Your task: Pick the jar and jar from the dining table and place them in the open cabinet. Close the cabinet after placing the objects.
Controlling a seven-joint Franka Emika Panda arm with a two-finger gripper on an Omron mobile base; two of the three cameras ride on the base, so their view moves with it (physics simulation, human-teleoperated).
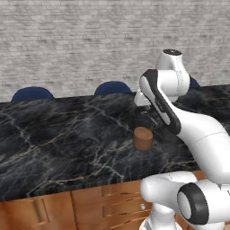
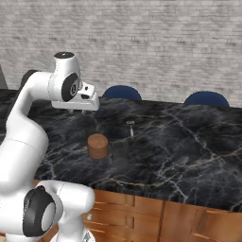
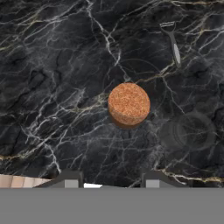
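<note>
Spanning all three views, the dining table of black veined marble carries everything. Above it hangs the gripper, fingers parted and grasping nothing. One jar stands upright on the marble below the fingertips, apart from them. Beyond it lies a small grey peeler.

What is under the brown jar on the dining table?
The jar stands directly on the black marble dining table, nothing else beneath. The patch under its base is covered.
</note>
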